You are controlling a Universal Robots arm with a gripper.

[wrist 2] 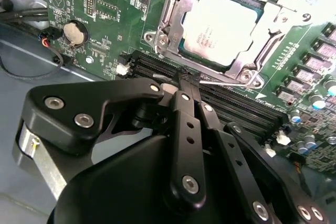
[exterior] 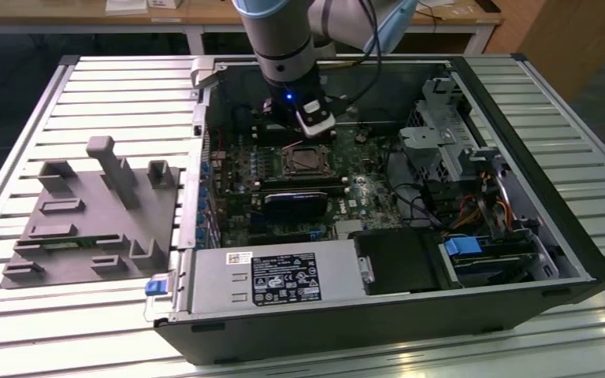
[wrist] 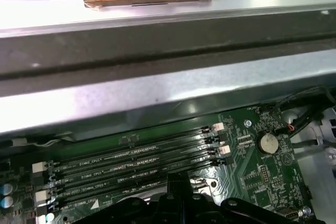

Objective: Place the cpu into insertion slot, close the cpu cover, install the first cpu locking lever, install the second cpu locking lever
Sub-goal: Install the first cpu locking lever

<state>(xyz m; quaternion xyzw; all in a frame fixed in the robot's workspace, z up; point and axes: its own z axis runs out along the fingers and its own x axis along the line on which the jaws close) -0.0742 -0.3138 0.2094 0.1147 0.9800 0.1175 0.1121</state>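
A bench (exterior: 29, 110) of pale metal slats carries an open black computer case (exterior: 408, 323) in the middle of the exterior view and a grey moulded fixture (exterior: 87, 224) at the exterior view's left; wooden tables (exterior: 92, 14) stand along the upper edge, in the room behind. The arm enters the case from the upper middle, and its pincer (exterior: 313, 127) is just above the insertion slot (exterior: 286, 161) in the frame. In the second wrist view the cpu (wrist 2: 220, 22) lies in this slot with the cpu cover (wrist 2: 173, 11) flat around it. The pincer's fingers (wrist 2: 184, 124) are pressed together, with their tips at a thin metal lever (wrist 2: 226, 83) beside the memory slots (wrist 2: 152, 66); whether they pinch it I cannot tell.
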